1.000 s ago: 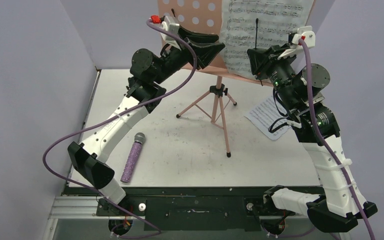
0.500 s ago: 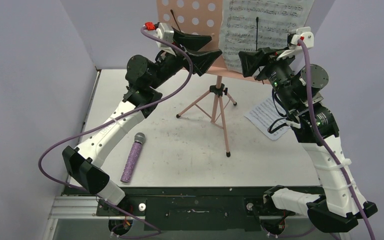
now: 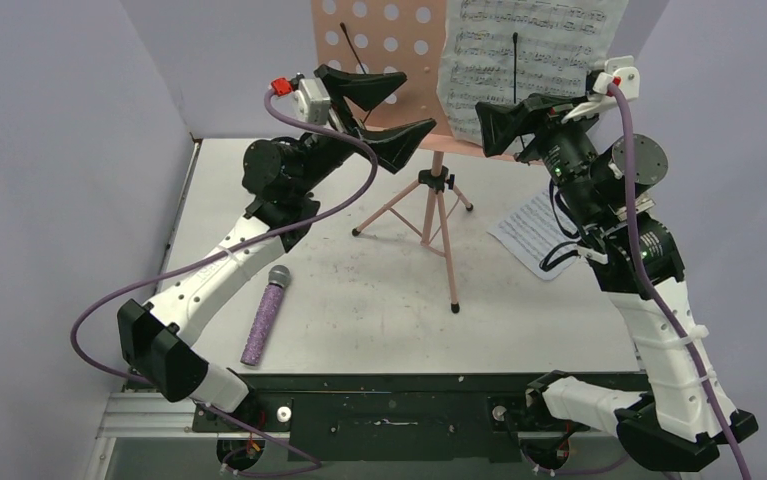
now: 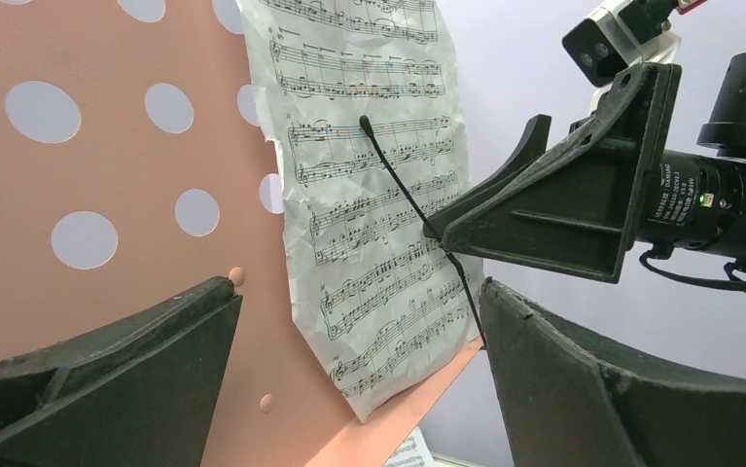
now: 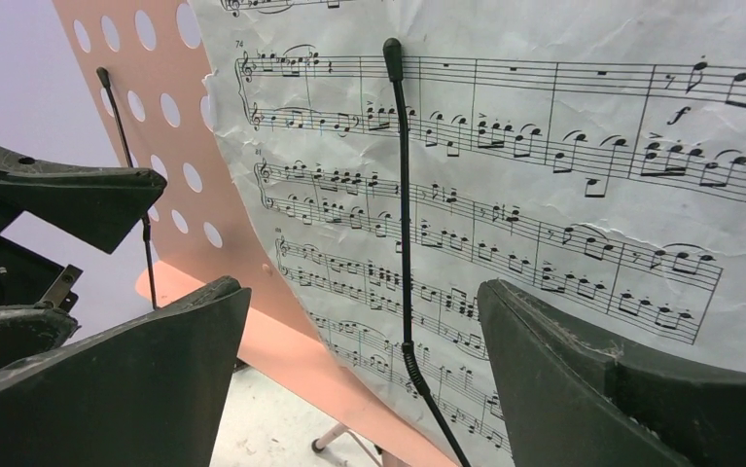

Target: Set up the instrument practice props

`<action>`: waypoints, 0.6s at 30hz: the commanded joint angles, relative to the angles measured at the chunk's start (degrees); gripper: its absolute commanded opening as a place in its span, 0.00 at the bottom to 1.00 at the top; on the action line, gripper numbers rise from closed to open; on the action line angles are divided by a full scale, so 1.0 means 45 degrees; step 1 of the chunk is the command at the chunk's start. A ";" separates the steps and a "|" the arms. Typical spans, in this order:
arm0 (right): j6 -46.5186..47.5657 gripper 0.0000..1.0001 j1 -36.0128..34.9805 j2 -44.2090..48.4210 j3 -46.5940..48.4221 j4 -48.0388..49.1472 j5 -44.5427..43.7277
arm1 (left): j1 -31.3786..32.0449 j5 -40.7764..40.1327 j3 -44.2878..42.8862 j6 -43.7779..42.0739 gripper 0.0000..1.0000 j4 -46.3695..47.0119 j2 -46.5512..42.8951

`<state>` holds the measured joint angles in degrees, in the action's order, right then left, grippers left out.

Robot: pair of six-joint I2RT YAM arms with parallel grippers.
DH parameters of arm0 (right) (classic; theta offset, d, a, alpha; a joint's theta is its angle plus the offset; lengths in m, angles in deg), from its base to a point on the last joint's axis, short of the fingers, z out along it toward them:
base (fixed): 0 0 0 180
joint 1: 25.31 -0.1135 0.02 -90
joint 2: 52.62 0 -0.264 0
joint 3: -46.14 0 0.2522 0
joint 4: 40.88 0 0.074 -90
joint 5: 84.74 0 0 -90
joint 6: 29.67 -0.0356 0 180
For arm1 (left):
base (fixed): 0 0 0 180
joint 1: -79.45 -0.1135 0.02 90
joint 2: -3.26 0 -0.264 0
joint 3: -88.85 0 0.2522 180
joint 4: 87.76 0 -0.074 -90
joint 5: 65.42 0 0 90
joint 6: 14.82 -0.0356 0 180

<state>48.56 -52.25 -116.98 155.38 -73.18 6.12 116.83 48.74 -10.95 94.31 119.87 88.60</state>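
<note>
Worktop [image 3: 359,300] is seen filling the middle of the top view, pale and scuffed, with both arm bases fixed along its lower edge. The pink perforated music stand [image 3: 376,27] is planted on its tripod at the upper centre of the worktop, its plate cut off by the top edge of the frame. One sheet-music page [image 3: 544,45] is propped on the right half of the plate. A second page [image 3: 534,232] is laid flat on the worktop at centre right, partly hidden by the right arm. The left gripper [image 3: 417,100] is held just before the plate's left half, its fingers spread wide and released, nothing between them. The right gripper [image 3: 486,128] is raised before the propped page, fingers likewise parted, nothing grasped. The purple glitter microphone [image 3: 265,317] is laid at lower left, grey mesh head pointing up the frame, well apart from the stand. A thin black wire arm [image 5: 403,195] is seen crossing the propped page; a second wire arm [image 5: 125,136] is seen over the bare pink holes at the left.
</note>
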 commanded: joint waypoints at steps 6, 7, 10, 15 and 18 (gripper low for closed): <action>0.0043 0.96 -0.0006 0.0356 0.0037 0.0978 0.0107 | -0.0066 -0.0181 0.0812 -0.1060 0.97 0.1487 -0.1141; 0.0050 0.95 0.0005 0.0356 0.0062 0.0979 0.0214 | -0.0066 -0.0207 0.0877 -0.1158 0.97 0.1487 -0.1226; 0.0165 0.91 0.0008 0.0327 0.0288 0.1001 0.0584 | -0.0066 -0.0252 0.1100 -0.1542 0.97 0.1352 -0.1519; 0.0801 0.90 0.0006 0.0046 0.1163 0.0872 0.1077 | -0.0066 -0.0452 0.1819 -0.2279 0.97 0.0615 -0.2411; 0.0929 0.90 0.0003 -0.0122 0.1472 0.0992 0.1639 | -0.0071 -0.0910 0.2480 -0.2800 0.97 0.0035 -0.3145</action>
<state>50.72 -52.25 -117.14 158.26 -71.85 9.45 116.83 47.65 -2.16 85.94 121.75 79.59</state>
